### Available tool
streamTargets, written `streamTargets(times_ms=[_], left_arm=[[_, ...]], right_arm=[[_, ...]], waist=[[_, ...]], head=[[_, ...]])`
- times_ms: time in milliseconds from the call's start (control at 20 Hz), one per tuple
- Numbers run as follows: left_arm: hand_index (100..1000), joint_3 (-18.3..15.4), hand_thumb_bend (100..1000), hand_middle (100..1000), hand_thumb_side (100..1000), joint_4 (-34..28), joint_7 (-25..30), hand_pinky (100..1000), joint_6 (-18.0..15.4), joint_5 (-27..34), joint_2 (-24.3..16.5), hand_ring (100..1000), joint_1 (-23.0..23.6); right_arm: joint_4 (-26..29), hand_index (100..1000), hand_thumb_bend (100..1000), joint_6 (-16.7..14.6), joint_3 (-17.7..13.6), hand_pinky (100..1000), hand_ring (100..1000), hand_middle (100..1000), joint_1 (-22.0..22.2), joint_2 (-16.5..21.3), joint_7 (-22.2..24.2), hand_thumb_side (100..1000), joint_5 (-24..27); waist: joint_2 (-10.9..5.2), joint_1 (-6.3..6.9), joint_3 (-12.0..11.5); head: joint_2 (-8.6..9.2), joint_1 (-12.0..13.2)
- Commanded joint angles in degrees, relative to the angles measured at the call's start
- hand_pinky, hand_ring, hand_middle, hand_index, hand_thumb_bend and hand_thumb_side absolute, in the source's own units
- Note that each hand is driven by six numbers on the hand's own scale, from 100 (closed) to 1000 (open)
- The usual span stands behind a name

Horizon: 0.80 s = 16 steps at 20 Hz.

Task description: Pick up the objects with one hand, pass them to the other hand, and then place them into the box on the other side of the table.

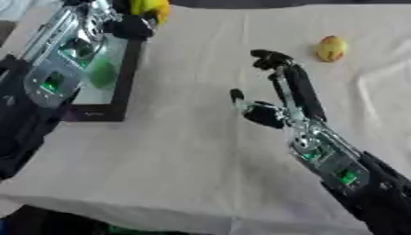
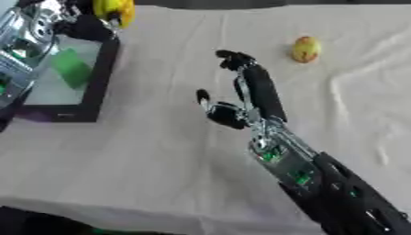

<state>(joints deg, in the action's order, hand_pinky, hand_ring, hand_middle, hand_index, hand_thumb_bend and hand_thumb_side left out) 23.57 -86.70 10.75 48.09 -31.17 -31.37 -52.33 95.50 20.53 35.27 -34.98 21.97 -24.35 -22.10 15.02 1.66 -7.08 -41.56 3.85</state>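
Observation:
At the top left my left hand (image 1: 131, 24) is over the far end of the black-rimmed box (image 1: 128, 78), its dark fingers curled round a yellow object (image 1: 151, 9) that is partly cut off by the picture's top edge. A green object (image 1: 102, 73) lies inside the box. My right hand (image 1: 291, 108) is raised over the middle of the table, open with the fingers bent and the thumb spread, and it holds nothing. A small yellow and red fruit (image 1: 330, 48) lies on the cloth beyond the right hand, apart from it.
A pale, wrinkled cloth (image 1: 192, 151) covers the table. My left forearm (image 1: 56, 73) lies over the box's left side and hides part of it. The table's front edge runs along the bottom.

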Motion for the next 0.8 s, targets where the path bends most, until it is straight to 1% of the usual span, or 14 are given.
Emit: streamTargets(times_ms=[50, 200, 350, 450, 500, 600, 800], left_arm=[[374, -1.9, 100, 461, 184, 1.7, -1.5, 648, 0.2, 1.2, -3.0, 624, 0.0], [379, -2.8, 100, 462, 185, 4.2, -3.3, 648, 0.4, 1.9, -3.6, 625, 0.9], [382, -3.8, 100, 463, 187, 6.7, -5.3, 651, 0.0, 2.7, -3.8, 628, 1.5], [386, -4.2, 100, 464, 187, 8.5, -6.6, 653, -0.2, 3.1, -3.8, 630, 1.8], [390, -4.4, 100, 466, 171, 9.4, -7.1, 654, -0.3, 3.3, -3.8, 632, 1.9], [400, -4.7, 100, 470, 183, 11.1, -8.1, 657, -0.6, 3.4, -3.8, 635, 2.1], [439, -5.4, 100, 481, 160, 13.6, -9.7, 659, -1.0, 3.6, -3.8, 645, 2.6]], right_arm=[[2.3, 825, 386, -0.2, -1.1, 643, 730, 646, -0.4, 1.3, -0.7, 147, 0.4], [3.7, 825, 378, 0.1, -2.1, 639, 728, 644, -0.4, 1.8, -1.7, 143, 1.2], [5.6, 824, 376, 0.4, -2.8, 639, 728, 644, -0.5, 2.3, -2.2, 139, 1.9], [6.4, 824, 374, 0.6, -3.1, 639, 728, 643, -0.5, 2.5, -2.2, 139, 2.2], [6.8, 824, 372, 0.7, -3.2, 638, 727, 643, -0.5, 2.6, -2.3, 141, 2.3], [7.3, 823, 372, 0.9, -3.3, 638, 726, 642, -0.5, 2.6, -2.3, 139, 2.4], [8.1, 823, 366, 1.0, -3.4, 636, 725, 641, -0.6, 2.8, -2.1, 141, 2.7]], waist=[[-1.32, -0.13, 0.1], [-1.22, -0.37, 0.2], [-1.16, -0.63, 0.4], [-1.11, -0.74, 0.4], [-1.07, -0.78, 0.5], [-1.0, -0.84, 0.5], [-0.9, -0.92, 0.6]], head=[[1.59, 2.7], [2.36, 4.3], [2.69, 4.9], [2.74, 5.1], [2.74, 5.1], [2.68, 5.1], [2.05, 4.6]])
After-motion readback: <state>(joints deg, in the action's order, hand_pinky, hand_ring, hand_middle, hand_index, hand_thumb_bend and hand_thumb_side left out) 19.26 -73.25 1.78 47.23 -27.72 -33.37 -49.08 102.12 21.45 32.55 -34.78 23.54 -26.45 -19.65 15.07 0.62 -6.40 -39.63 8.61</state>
